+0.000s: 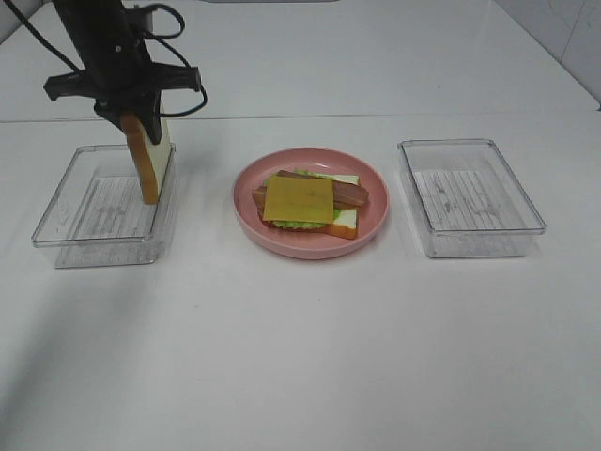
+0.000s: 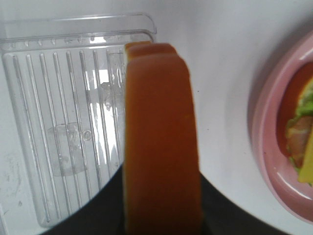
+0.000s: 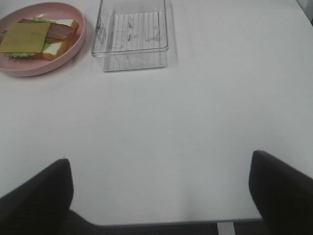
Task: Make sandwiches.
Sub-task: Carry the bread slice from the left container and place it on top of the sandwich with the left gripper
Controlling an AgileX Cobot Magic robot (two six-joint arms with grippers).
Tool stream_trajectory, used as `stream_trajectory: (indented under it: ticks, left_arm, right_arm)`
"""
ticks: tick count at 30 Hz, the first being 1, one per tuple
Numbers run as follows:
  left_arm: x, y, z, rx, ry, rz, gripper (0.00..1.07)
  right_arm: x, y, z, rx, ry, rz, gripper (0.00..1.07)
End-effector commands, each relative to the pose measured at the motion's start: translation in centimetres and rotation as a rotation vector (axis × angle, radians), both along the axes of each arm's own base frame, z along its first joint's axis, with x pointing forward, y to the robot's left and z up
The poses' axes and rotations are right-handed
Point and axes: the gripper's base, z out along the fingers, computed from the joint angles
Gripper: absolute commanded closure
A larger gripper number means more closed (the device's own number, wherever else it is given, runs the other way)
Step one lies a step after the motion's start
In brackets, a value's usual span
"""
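While the left gripper (image 1: 141,127) clamps a bread slice (image 1: 150,160) upright over the left clear tray (image 1: 56,221) at the frame's upper left, the open sandwich (image 1: 310,202) lies on the pink plate (image 1: 371,230) at centre. The right gripper's (image 3: 161,196) jaws stand wide apart above bare table (image 3: 205,127)

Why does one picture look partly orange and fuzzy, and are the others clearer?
Left wrist view: the bread slice sits so close that its crust blurs and fills the middle of the frame. Exterior high view: sharp and evenly lit, soft shadows. Right wrist view: clear, with only the dark fingers blurred.
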Motion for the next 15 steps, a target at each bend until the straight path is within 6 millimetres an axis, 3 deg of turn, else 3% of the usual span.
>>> stream_trajectory:
  ticks: [1,2,3,4,7,11,15]
  left_arm:
    - [-2.3,-0.1,4.0,-0.041,0.02,0.001,1.07]
    - [-3.3,0.1,6.1,-0.06,-0.011,-0.001,1.07]
    - [-3.3,0.1,6.1,-0.06,-0.011,-0.001,1.07]
    - [-4.6,0.1,7.8,-0.078,-0.031,-0.029,1.07]
    - [-6.1,0.2,9.0,-0.088,-0.038,-0.089,1.07]
    - [-7.2,-0.2,9.3,-0.152,-0.027,-0.141,1.07]
    - [-7.2,-2.0,8.1,-0.352,-0.054,-0.218,1.07]
  right_arm:
    - [-0.3,0.0,0.0,-0.006,-0.033,-0.002,0.13]
    - [-0.3,0.0,0.0,-0.006,-0.033,-0.002,0.13]
    - [-0.3,0.0,0.0,-0.006,-0.033,-0.002,0.13]
    - [-0.3,0.0,0.0,-0.006,-0.033,-0.002,0.13]
    - [-0.3,0.0,0.0,-0.006,-0.033,-0.002,0.13]
    - [-0.3,0.0,0.0,-0.006,-0.033,-0.002,0.13]
    - [-0.3,0.0,0.0,-0.006,-0.033,-0.002,0.13]
